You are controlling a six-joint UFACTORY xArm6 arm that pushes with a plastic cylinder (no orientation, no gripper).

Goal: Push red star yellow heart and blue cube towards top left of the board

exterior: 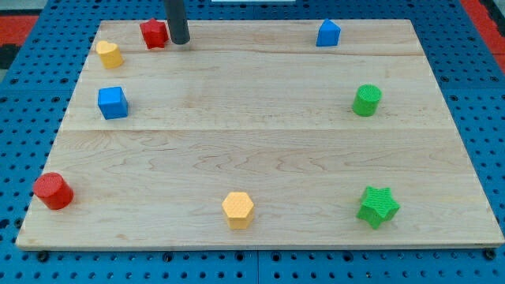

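The red star (154,33) lies near the board's top left corner. The yellow heart (109,54) lies just below and left of it. The blue cube (112,102) sits lower on the left side. My tip (180,41) stands at the top of the view, right beside the red star's right edge, touching or nearly touching it. The rod rises out of the view's top.
A blue house-shaped block (328,33) lies at top right. A green cylinder (366,100) sits on the right, a green star (378,206) at bottom right, a yellow hexagon (237,210) at bottom centre, a red cylinder (53,191) at bottom left. The wooden board (252,150) rests on blue pegboard.
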